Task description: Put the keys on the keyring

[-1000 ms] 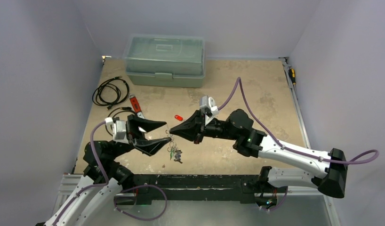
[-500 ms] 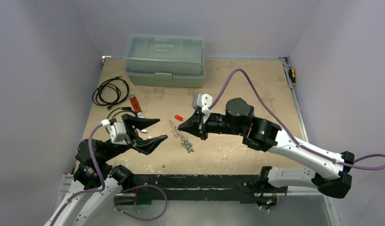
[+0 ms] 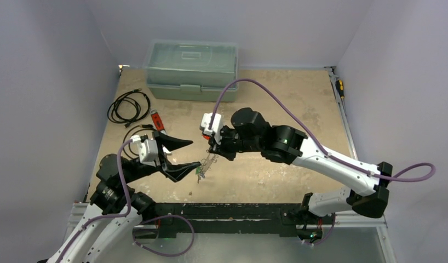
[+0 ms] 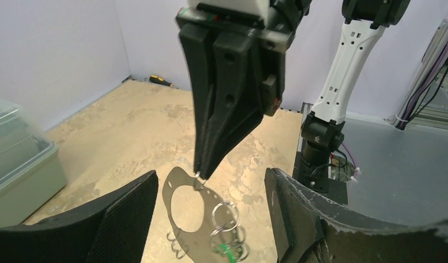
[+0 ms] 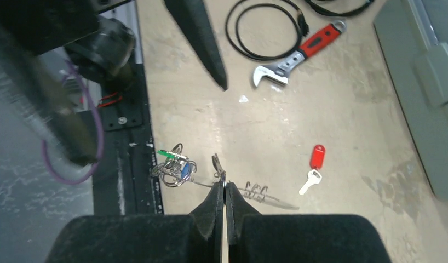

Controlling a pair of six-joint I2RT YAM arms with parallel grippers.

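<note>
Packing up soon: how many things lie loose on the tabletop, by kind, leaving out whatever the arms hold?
Lidded grey-green plastic box: 1
Coiled black cables: 2
Red-handled metal wrench: 1
Yellow-handled screwdriver: 1
Red-headed silver key: 1
Total: 6

The keyring (image 4: 167, 198) is thin grey metal, a bit shiny. The tabletop (image 3: 298, 104) looks rough, dull and patchy. The loose key (image 5: 316, 158) is silver metal with a smooth red plastic head.
</note>
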